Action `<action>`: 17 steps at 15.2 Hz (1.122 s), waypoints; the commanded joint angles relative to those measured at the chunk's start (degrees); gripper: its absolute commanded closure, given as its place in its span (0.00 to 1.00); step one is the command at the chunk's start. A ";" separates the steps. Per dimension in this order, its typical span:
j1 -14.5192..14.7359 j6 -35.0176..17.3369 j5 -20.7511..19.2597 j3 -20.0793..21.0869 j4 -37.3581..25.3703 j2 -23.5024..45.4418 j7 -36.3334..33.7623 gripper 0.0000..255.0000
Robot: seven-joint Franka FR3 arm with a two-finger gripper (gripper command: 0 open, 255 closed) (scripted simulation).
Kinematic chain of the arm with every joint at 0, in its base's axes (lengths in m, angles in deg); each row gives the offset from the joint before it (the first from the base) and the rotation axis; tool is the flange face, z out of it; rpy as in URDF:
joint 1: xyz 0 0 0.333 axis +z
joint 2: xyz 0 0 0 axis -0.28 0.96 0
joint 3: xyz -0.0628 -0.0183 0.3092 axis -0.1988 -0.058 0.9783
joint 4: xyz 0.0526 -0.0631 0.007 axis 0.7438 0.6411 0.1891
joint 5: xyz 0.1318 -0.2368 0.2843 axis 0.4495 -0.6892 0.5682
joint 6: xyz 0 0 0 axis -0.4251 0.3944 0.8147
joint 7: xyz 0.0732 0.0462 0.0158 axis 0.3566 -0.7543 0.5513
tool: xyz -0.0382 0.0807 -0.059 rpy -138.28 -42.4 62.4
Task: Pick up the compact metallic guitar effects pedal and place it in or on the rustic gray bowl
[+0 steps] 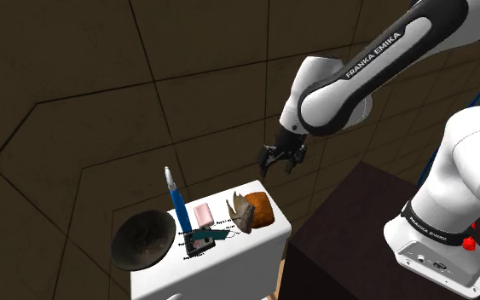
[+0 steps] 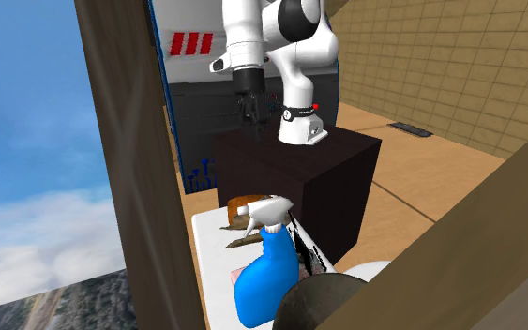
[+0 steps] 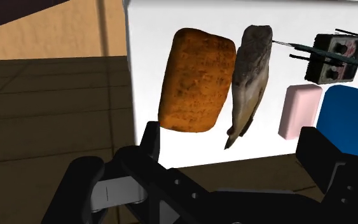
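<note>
Claw (image 1: 282, 160) released, black fingers (image 3: 151, 137) spread wide, grasping nothing; hanging well above the white table (image 1: 251, 256), off its stand-side end, probably poised for a reach not yet begun. Nearest beneath it, seen from the wrist: brown loaf-like block (image 3: 196, 79), then grey rock-like piece (image 3: 250, 76), pink block (image 3: 300, 109) and blue spray bottle (image 3: 349, 114). Beyond those, guitar effects pedal (image 3: 335, 56) lying on the table, knobs facing up, thin dark wires jutting out. From the shoulder view: dark bowl (image 1: 144, 241) just beside the pedal, on its far side from the claw, so likely a short carry. From the second exterior view: claw's height over the dark stand (image 2: 299, 178).
</note>
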 commanded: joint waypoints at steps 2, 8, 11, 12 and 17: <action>5.84 -6.53 11.40 -1.52 -2.52 7.59 5.86 0.00; 11.94 -12.60 42.67 0.43 -13.66 23.23 26.86 0.00; 11.59 -13.79 55.49 3.09 -20.44 30.27 36.44 0.00; 11.44 -14.07 59.19 3.84 -22.76 32.51 39.29 0.00; 12.51 -14.43 74.10 5.03 -34.42 42.90 50.55 0.00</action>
